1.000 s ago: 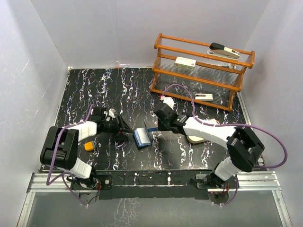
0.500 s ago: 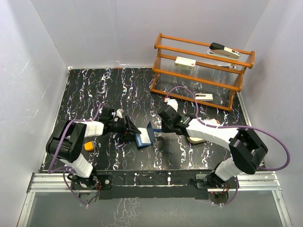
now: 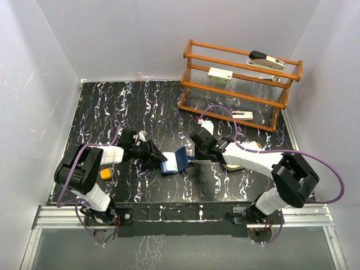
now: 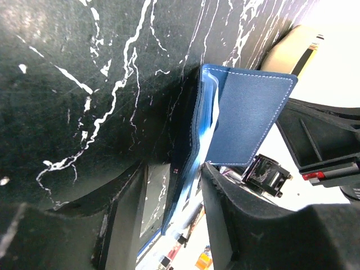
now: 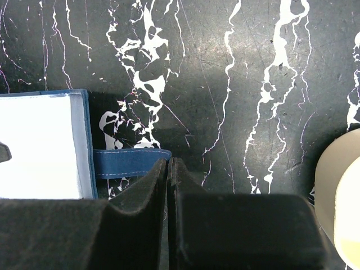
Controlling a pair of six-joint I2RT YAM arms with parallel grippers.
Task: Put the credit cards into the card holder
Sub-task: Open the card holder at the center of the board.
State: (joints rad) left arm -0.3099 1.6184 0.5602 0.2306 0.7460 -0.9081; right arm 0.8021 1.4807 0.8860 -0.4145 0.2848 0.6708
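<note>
The card holder is a navy folding wallet at the middle of the table, partly open with one cover raised. My left gripper comes in from the left, its fingers closing around the wallet's left edge; in the left wrist view the wallet stands between my fingers. My right gripper is shut just right of the wallet, its tips at the end of the blue snap tab, pinching it between them. A small orange flat piece lies at the left. No other card shows clearly.
A beige shallow tray lies under my right arm, and its rim also shows in the right wrist view. A wooden rack with several white devices stands at the back right. White walls close in the table on three sides.
My left gripper has moved right and is closing around the wallet's left edge. The wallet's cover has swung up and to the right. My right gripper has shifted slightly right.
</note>
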